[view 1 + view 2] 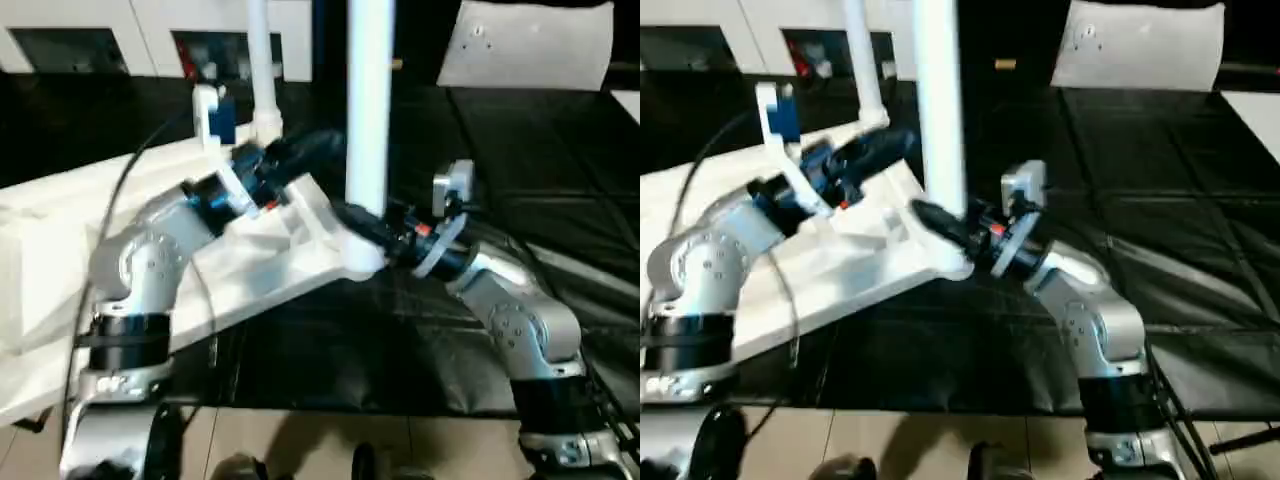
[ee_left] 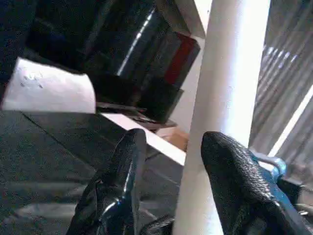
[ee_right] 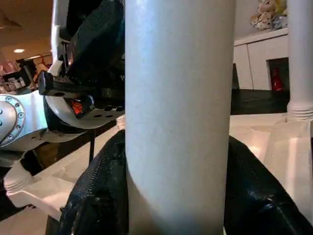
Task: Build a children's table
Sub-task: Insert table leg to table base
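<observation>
The children's table top (image 1: 60,230) lies upside down and tilted on the left, ribbed side up. A thick white leg (image 1: 370,100) stands upright in the near corner socket (image 1: 362,258). My right gripper (image 1: 350,215) is shut on that leg just above the socket, and the right wrist view shows the leg (image 3: 178,98) between both fingers. My left gripper (image 1: 322,147) hangs higher up beside the same leg, open, its fingertips (image 2: 132,147) apart with the leg (image 2: 230,88) just behind one of them. A thinner leg (image 1: 260,60) stands at the far corner.
A white cabinet (image 1: 150,30) with dark compartments runs along the back. A white sheet (image 1: 530,45) lies at the back right on the black mat (image 1: 540,180). Tan floor shows at the near edge.
</observation>
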